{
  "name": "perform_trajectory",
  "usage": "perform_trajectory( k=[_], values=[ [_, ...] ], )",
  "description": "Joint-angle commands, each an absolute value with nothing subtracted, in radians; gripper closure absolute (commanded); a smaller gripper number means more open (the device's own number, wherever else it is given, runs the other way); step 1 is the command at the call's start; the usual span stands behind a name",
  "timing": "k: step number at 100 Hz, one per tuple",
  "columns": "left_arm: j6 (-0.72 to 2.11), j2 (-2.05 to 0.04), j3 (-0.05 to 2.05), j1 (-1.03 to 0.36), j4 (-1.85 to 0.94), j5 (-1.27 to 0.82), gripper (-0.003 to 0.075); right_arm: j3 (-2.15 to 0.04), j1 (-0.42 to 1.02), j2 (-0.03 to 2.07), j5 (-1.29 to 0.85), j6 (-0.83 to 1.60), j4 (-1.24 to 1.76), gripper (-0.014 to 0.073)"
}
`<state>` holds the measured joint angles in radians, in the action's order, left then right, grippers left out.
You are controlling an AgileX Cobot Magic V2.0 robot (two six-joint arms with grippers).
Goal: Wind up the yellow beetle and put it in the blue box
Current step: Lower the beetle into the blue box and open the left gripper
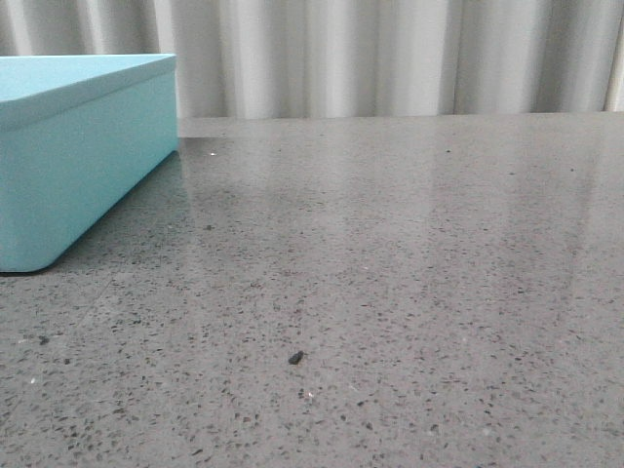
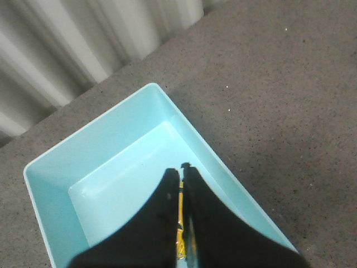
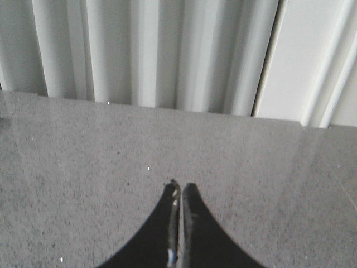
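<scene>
Left hand (image 2: 182, 184) over the box (image 2: 61, 167) – shut, empty. Right hand (image 3: 179, 192) pressed together above the bench (image 3: 83, 167). No readable writing.

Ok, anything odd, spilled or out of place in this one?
Only a small dark speck lying loose on the table. The blue box sits upright and looks intact, and the left gripper is shut, empty, above something yellow in it.

Both grippers are showing matte black fingers, wide at the base and curving to narrow tips: the left gripper (image 2: 182, 174) and the right gripper (image 3: 179, 190).
</scene>
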<state>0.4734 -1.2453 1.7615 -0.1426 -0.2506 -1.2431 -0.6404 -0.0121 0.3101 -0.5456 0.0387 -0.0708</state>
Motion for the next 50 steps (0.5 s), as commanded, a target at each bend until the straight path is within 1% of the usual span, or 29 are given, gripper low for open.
perform_trajectory(
  k=[1,14,50],
  values=[
    [0.461,-1.159,1.737,-0.14,-0.277,-1.16,0.0741,-0.614,-0.006,0.287,-0.448,0.047,-0.087,0.0655],
    [0.461,-1.042,1.609,-0.14,-0.276,-1.06,0.0741,-0.542,-0.006,0.248,-0.406,0.047,-0.087,0.0655],
    [0.461,-0.64,1.083,-0.14,-0.276,-0.791,0.0741,-0.427,-0.006,0.237,-0.317,0.047,-0.147,0.0655]
  ],
)
